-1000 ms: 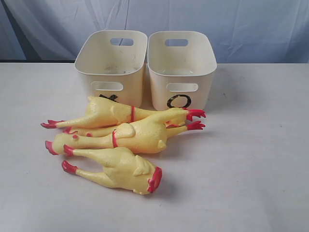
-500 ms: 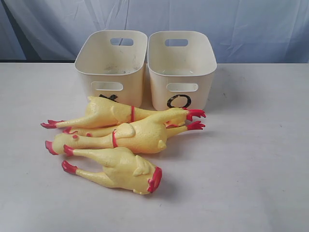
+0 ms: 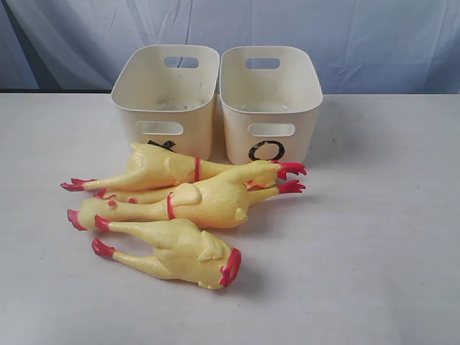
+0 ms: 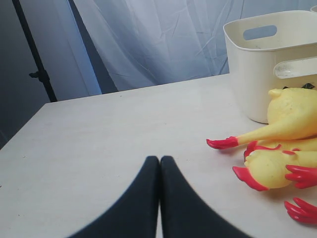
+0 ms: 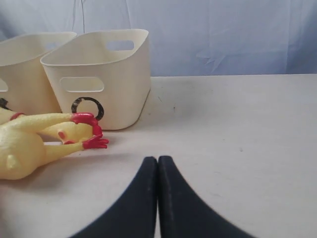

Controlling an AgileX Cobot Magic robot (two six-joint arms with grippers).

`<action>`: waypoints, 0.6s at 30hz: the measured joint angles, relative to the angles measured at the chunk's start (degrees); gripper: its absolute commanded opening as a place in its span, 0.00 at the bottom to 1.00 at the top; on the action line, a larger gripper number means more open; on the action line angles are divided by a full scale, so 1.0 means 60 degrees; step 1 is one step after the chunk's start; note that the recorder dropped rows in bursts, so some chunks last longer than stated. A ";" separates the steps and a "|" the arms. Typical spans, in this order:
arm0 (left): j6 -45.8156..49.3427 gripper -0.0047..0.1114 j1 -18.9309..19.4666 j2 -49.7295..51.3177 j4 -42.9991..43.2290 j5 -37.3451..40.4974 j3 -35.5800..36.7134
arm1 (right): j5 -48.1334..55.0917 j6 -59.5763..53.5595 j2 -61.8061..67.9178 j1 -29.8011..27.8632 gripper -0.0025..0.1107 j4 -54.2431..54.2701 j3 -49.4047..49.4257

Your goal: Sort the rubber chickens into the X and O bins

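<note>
Three large yellow rubber chickens lie in a pile before the bins: a back one (image 3: 162, 169) with a red collar, a middle one (image 3: 208, 201) with a red collar, and a front one (image 3: 180, 251). Part of a smaller chicken (image 3: 140, 195) peeks out between them. The X bin (image 3: 167, 97) stands left of the O bin (image 3: 269, 100); the back chicken hides most of the X mark. My left gripper (image 4: 159, 159) is shut and empty, left of the chickens' feet (image 4: 223, 143). Right of the chickens' heads (image 5: 84, 124), my right gripper (image 5: 157, 159) is shut on nothing. Neither gripper shows in the exterior view.
The bins stand side by side at the back of a pale table (image 3: 374, 237), in front of a blue cloth backdrop (image 3: 359, 36). A dark stand (image 4: 34, 59) rises beyond the table's far left edge.
</note>
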 measured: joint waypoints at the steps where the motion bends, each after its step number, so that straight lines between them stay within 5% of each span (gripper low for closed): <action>1: 0.0000 0.04 0.0000 0.0000 0.0000 0.0000 0.0000 | -0.0050 0.0000 0.0000 0.0000 0.02 0.0161 0.0000; 18: 0.0000 0.04 0.0000 0.0000 0.0052 0.0000 0.0000 | -0.0692 0.0000 0.0000 0.0000 0.02 0.0734 0.0000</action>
